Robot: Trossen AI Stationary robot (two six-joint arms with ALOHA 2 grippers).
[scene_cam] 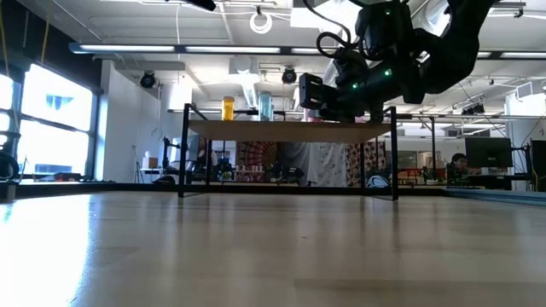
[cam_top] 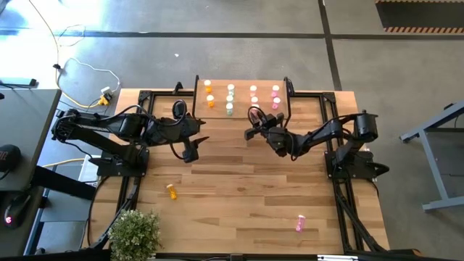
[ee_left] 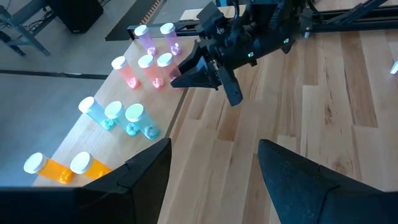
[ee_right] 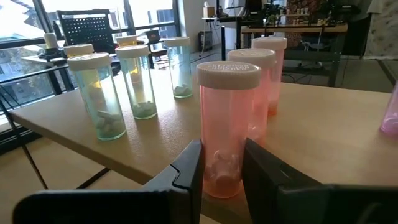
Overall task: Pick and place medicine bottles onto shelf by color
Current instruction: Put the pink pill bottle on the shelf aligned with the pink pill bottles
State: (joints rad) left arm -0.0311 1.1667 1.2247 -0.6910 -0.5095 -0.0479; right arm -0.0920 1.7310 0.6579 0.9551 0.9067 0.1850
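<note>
Here the right gripper (ee_right: 222, 167) is clenched on a salmon bottle (ee_right: 228, 127) standing at the shelf (ee_right: 323, 134) edge; a crooked pull-away could tip it off. The left gripper (ee_left: 214, 165) hangs released nearby.

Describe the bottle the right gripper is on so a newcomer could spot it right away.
Find the small light-wood shelf on black legs at the table's far edge. The right gripper is shut on a salmon-red medicine bottle with a pale cap at the shelf's near edge. Unlike the pale green bottles beside it, it alone sits between dark fingers.
</note>
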